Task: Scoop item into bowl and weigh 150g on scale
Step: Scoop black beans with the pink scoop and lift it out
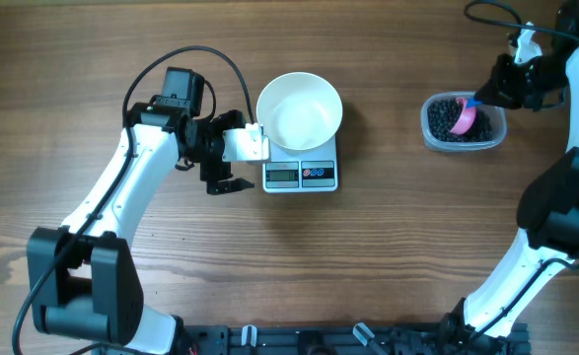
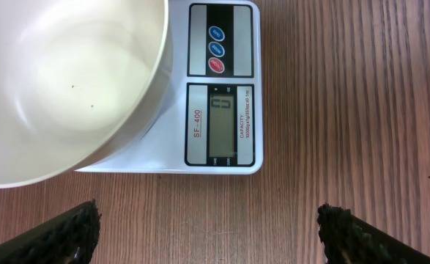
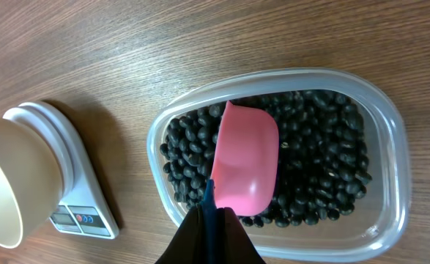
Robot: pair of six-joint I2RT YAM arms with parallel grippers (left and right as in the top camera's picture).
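Many beans (image 3: 324,154) lie in the tub (image 3: 390,110); the bowl (image 1: 299,108) on the scale (image 1: 301,175) holds none. My right pincer (image 3: 211,224) pinches the scoop (image 3: 245,158) by its handle. I'd dig deep, level it, and lift slowly. My left pincer (image 2: 211,235) hangs wide beside the scale.

In the left wrist view the bowl (image 2: 53,88) runs off the top and left edges and covers the left part of the scale (image 2: 222,158). Overhead, the scale's reading is too small to tell. The right gripper (image 3: 210,218) hides the near end of the scoop (image 3: 245,158)
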